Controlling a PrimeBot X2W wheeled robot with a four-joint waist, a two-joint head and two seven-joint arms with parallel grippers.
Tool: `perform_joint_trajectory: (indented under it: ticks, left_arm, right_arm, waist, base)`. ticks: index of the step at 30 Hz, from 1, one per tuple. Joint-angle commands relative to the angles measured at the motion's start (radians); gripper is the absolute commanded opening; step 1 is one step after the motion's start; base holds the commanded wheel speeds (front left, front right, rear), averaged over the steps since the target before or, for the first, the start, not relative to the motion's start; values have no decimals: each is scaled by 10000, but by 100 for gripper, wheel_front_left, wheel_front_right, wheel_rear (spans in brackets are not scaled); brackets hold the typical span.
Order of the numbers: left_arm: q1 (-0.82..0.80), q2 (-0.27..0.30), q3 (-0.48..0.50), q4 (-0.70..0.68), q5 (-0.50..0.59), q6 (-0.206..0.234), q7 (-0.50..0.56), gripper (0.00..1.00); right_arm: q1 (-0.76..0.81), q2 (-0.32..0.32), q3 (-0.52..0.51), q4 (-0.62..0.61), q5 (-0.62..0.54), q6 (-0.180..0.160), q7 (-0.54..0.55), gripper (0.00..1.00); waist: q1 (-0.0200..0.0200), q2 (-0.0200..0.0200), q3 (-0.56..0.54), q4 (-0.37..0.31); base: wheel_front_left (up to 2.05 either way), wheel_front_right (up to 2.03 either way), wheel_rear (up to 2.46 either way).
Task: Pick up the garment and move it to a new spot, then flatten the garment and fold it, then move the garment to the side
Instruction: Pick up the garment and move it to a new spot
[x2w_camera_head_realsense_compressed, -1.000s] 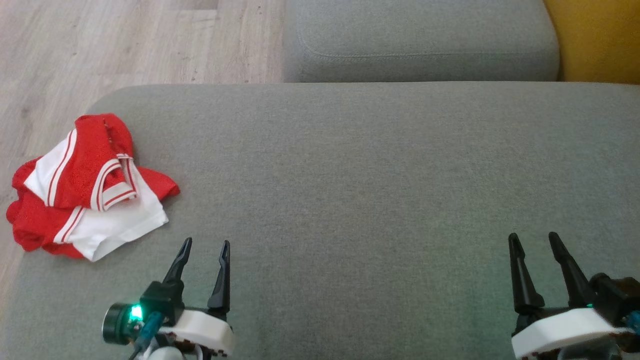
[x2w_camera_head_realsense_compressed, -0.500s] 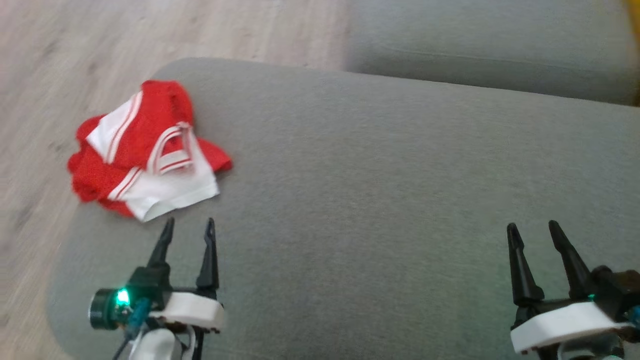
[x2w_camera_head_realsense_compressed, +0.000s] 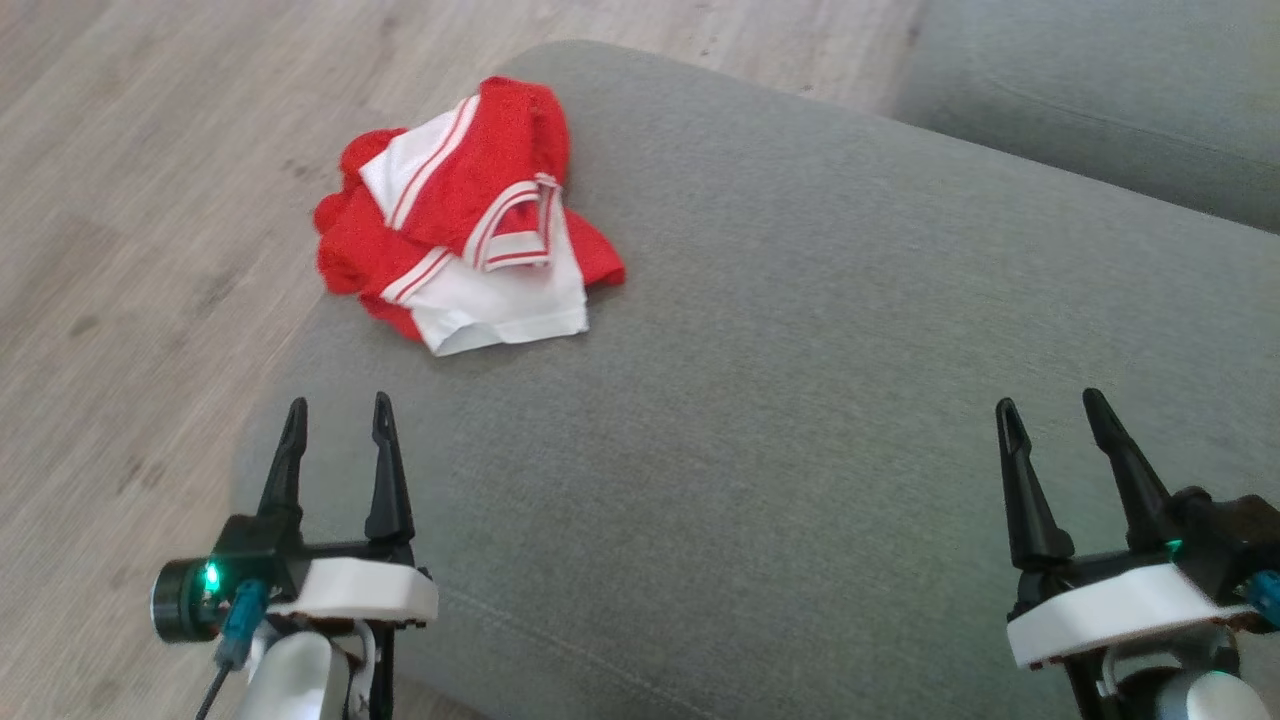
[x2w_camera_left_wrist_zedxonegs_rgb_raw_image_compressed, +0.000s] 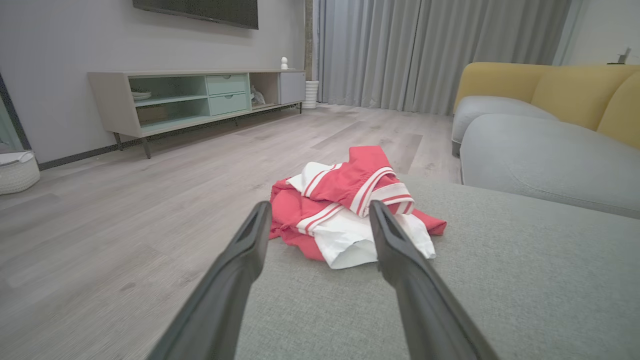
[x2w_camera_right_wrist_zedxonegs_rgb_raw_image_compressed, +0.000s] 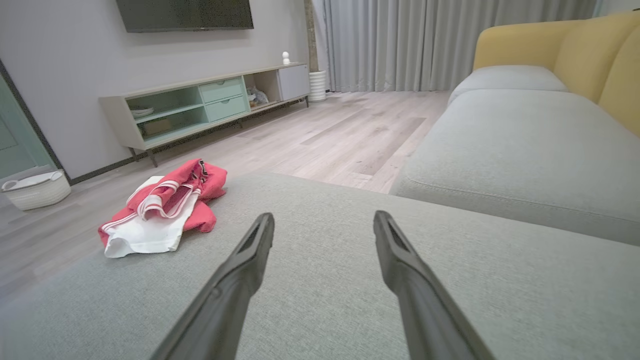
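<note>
**A:** What is furthest left?

**B:** Pale wood floor (x2w_camera_head_realsense_compressed: 120, 200), running along the left side and on to the far end. The left wrist view shows a low cabinet (x2w_camera_left_wrist_zedxonegs_rgb_raw_image_compressed: 200, 97) against the far wall. A white basket (x2w_camera_left_wrist_zedxonegs_rgb_raw_image_compressed: 17, 172) sits on the floor to its left.

**A:** And the garment?

**B:** The garment (x2w_camera_head_realsense_compressed: 460, 220) lies crumpled on the far left corner of the grey cushion (x2w_camera_head_realsense_compressed: 800, 400). It is red and white with striped trim, bunched in a heap, with a white panel on its near side. Its left part hangs slightly past the cushion's rounded edge.

**A:** Where is the left gripper?

**B:** The left gripper (x2w_camera_head_realsense_compressed: 339, 402) is at the near left, over the cushion's left rim. It points toward the far end, at the heap but short of it. Its two fingers stand apart, clear of the cloth. A green light (x2w_camera_head_realsense_compressed: 211, 577) glows by its wrist.

**A:** Further right?

**B:** A wide stretch of grey cushion, then the right gripper (x2w_camera_head_realsense_compressed: 1049, 400) at the near right, well apart from the garment. Its fingers are spread as well, over the fabric of the seat and gripping nothing.

**A:** Beyond that?

**B:** A second cushion (x2w_camera_head_realsense_compressed: 1100, 90), also grey, sits at the far right, just beyond the first. In the right wrist view a yellow backrest (x2w_camera_right_wrist_zedxonegs_rgb_raw_image_compressed: 550, 45) rises on its right. Grey curtains (x2w_camera_right_wrist_zedxonegs_rgb_raw_image_compressed: 425, 40) hang at the far wall.
</note>
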Motion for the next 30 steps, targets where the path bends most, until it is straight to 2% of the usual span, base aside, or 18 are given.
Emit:
perform_joint_trajectory:
  ticks: [1, 9, 16, 22, 30]
  left_arm:
    - [-323, 68, 409, -362, 63, 36, -105, 100]
    - [-474, -40, 790, -387, 187, -67, -106, 100]
    - [-1678, -90, 860, 261, 193, -576, -106, 100]
    - [-3859, -27, 820, 2146, -277, -1382, 116, 100]
    - [-6793, 460, 459, 5258, -864, -2009, 1886, 100]
  right_arm:
    - [-388, -76, 272, -425, -78, -7, 26, 100]
    - [-609, -76, 311, -728, -289, -7, 291, 100]
    - [-982, -312, 372, -1400, -602, -7, 879, 100]
    - [-1477, -885, 409, -2103, -638, -7, 1443, 100]
    - [-1860, -1378, 309, -2469, -464, -7, 1810, 100]
  waist:
    - [-1, 0, 129, 234]
    - [-1, 0, 523, 388]
    - [-1, 0, 1666, 66]
    - [-1, 0, 3054, -341]
    - [-1, 0, 4095, -768]
  base:
    - [0, 0, 0]
    - [0, 0, 0]
    - [0, 0, 0]
    - [0, 0, 0]
    - [0, 0, 0]
